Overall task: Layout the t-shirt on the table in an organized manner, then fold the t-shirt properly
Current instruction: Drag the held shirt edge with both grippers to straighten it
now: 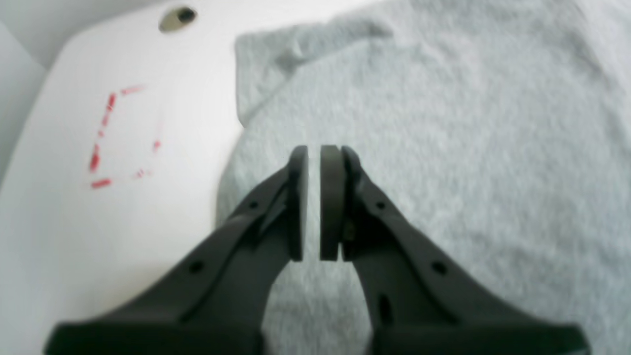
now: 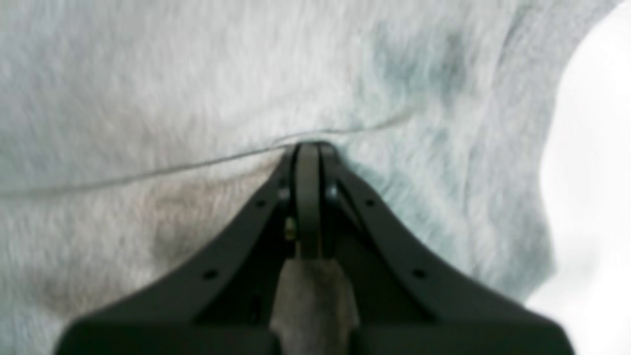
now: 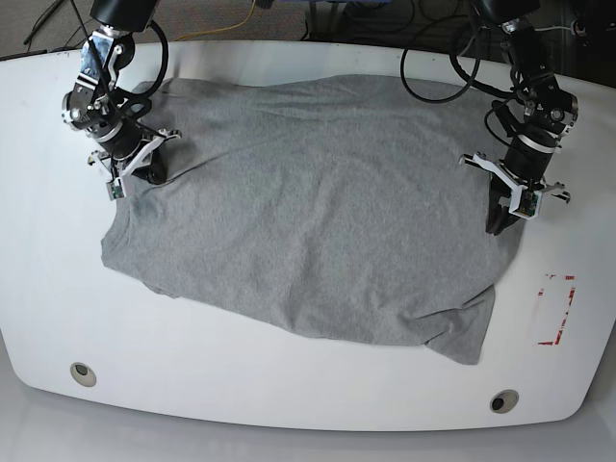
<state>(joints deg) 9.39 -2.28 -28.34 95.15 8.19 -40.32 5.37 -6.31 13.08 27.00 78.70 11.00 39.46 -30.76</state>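
Grey t-shirt (image 3: 318,212) x1 on white table (image 3: 289,395), 2 holes, right hand (image 2: 309,148) clamped on shirt, left hand (image 1: 314,202) nearly together, empty.

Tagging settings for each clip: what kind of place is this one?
Probably a robotics lab bench, not a home: two arms work over a glossy white table with a red outline mark, cables trail behind, and a grey t-shirt lies spread out.

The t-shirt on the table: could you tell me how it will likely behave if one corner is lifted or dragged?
The t-shirt will probably go limp and drape, since its thin grey cloth already lies in soft wrinkles. Dragged, it likely bunches rather than sliding whole: folds gather near the right gripper. It looks light on the table.
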